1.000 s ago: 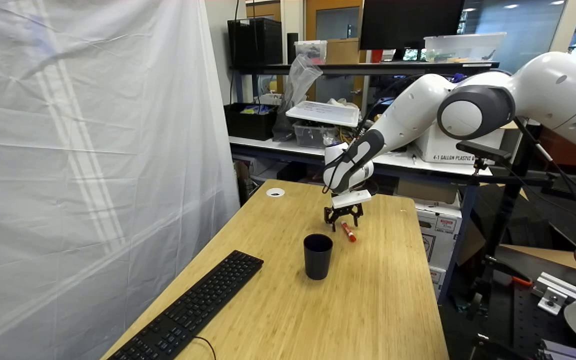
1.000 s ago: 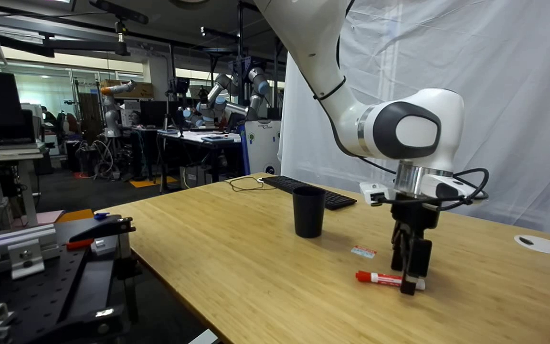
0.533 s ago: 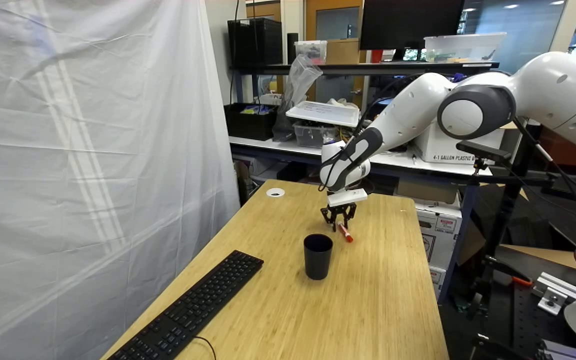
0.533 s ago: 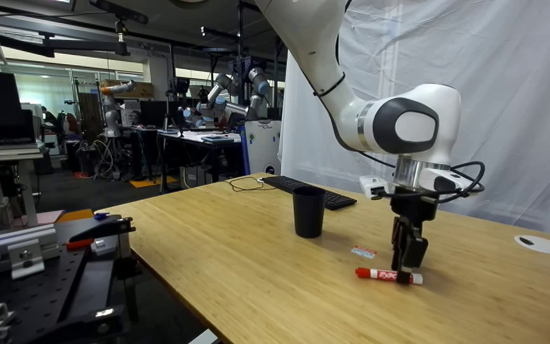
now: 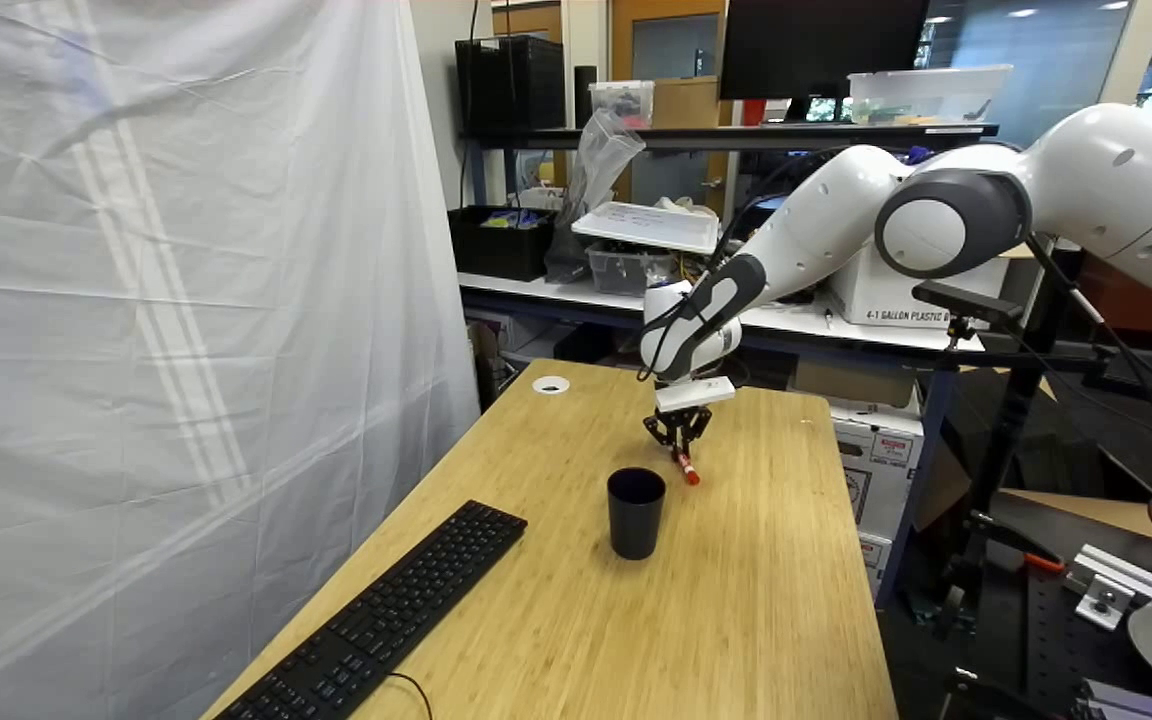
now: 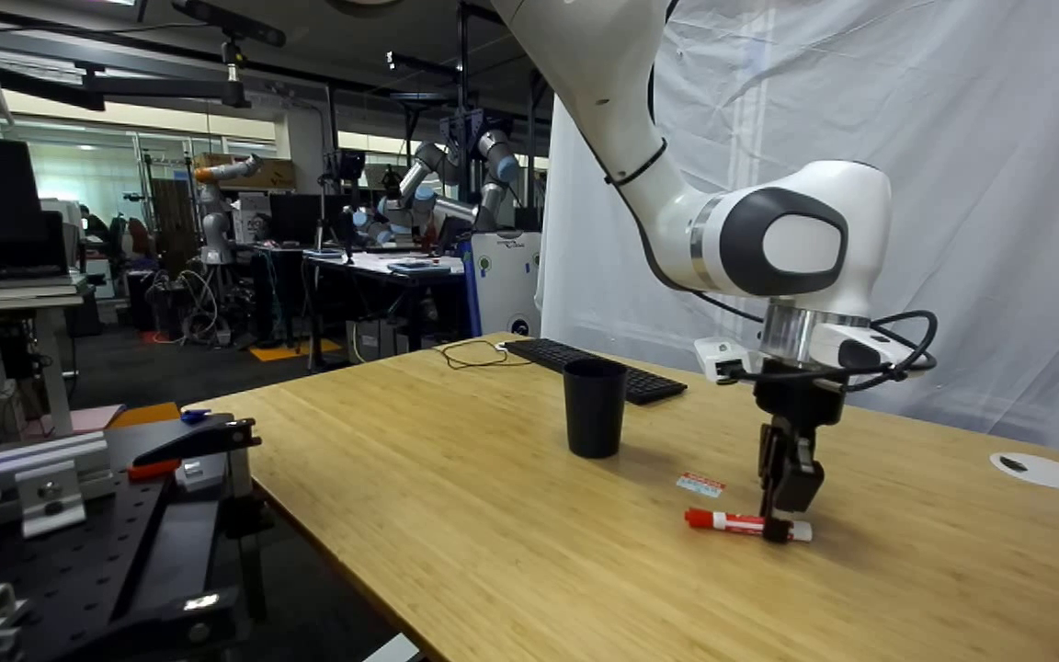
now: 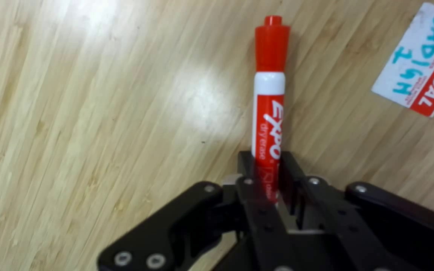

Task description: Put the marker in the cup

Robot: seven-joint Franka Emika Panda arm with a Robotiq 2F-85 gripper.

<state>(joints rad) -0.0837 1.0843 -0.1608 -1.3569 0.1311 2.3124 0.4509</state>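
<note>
The marker (image 7: 269, 84), red and white with a red cap, is pinched between both fingers of my gripper (image 7: 267, 163) in the wrist view. Its capped end sticks out past the jaws, and part of its body is covered by the left finger. In an exterior view the marker (image 6: 723, 520) lies about flat at table level; whether it still touches the wood I cannot tell. My gripper (image 6: 775, 528) points straight down over its white rear part. The black cup (image 5: 634, 525) stands upright on the table, a short way from the marker (image 5: 690, 472); the cup (image 6: 595, 414) shows in both exterior views.
A black keyboard (image 5: 386, 610) lies along the table edge by the white curtain (image 5: 236, 300). A red and white sticker (image 6: 701, 485) is on the wood between cup and marker. A round white cable cover (image 5: 550, 385) sits at one end of the table.
My fingers have come together on the marker, which they stood around apart a second ago. The gripper and the marker have shifted slightly and the marker has turned a little. The cup has stayed put.
</note>
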